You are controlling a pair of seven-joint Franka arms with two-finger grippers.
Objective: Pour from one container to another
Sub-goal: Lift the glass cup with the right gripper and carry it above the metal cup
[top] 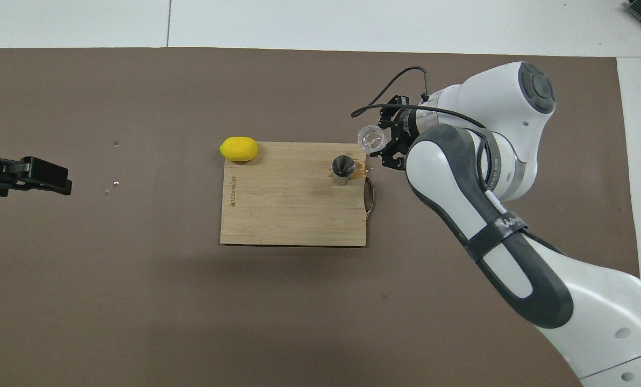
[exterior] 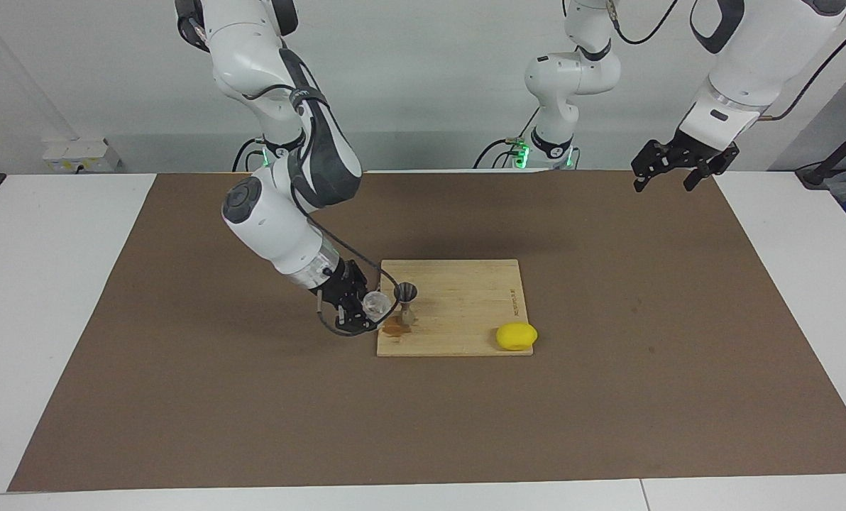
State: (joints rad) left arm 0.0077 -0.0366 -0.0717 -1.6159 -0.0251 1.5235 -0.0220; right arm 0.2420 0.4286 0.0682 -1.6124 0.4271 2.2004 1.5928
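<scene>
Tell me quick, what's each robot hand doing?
Right gripper: closed on the glass tumbler, beside the jigger.
Left gripper: open, empty, waiting.

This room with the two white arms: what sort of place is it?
Probably a robotics lab staging a drinks task: white arms over a brown mat, a bamboo cutting board, a silver hourglass-shaped metal jigger.

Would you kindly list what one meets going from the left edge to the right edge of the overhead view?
Left pincer → lemon → metal jigger → glass tumbler, held tilted by the right pincer. Lemon and jigger rest on the wooden board.
</scene>
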